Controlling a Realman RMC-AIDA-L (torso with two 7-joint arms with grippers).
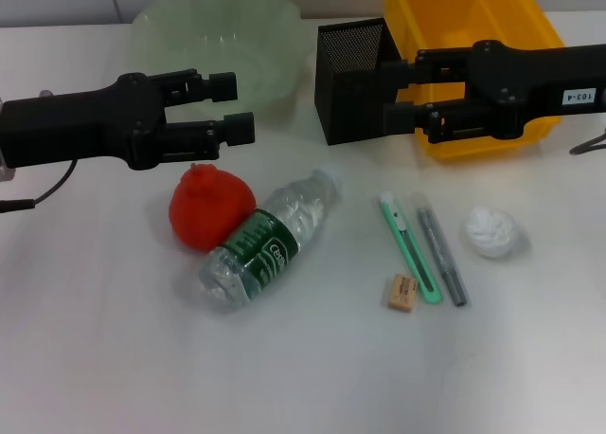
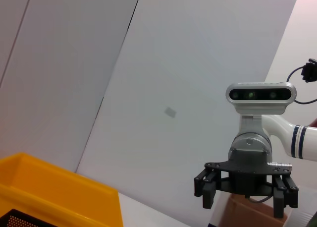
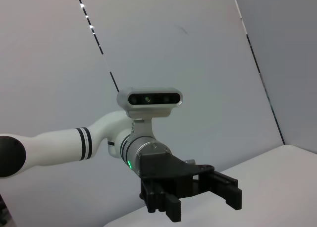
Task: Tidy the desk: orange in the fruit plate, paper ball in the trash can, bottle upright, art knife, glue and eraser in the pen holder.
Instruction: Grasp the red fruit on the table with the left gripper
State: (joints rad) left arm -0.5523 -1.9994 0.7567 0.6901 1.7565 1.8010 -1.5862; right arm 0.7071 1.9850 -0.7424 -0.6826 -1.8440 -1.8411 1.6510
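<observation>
Hovering upper left, left gripper (image 1: 235, 102) gaping wide, holding nothing; right gripper (image 1: 393, 93) upper right, likewise spread and empty. Lying at centre: orange (image 1: 210, 207) touching toppled bottle (image 1: 272, 237).

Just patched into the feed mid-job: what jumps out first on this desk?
The red-orange orange stands out most, left of centre, touching the bottle that lies on its side. At the back right sits the yellow trash can, with the black pen holder to its left. Both grippers hover open above the desk: the left gripper above the orange, the right gripper at the pen holder.
</observation>
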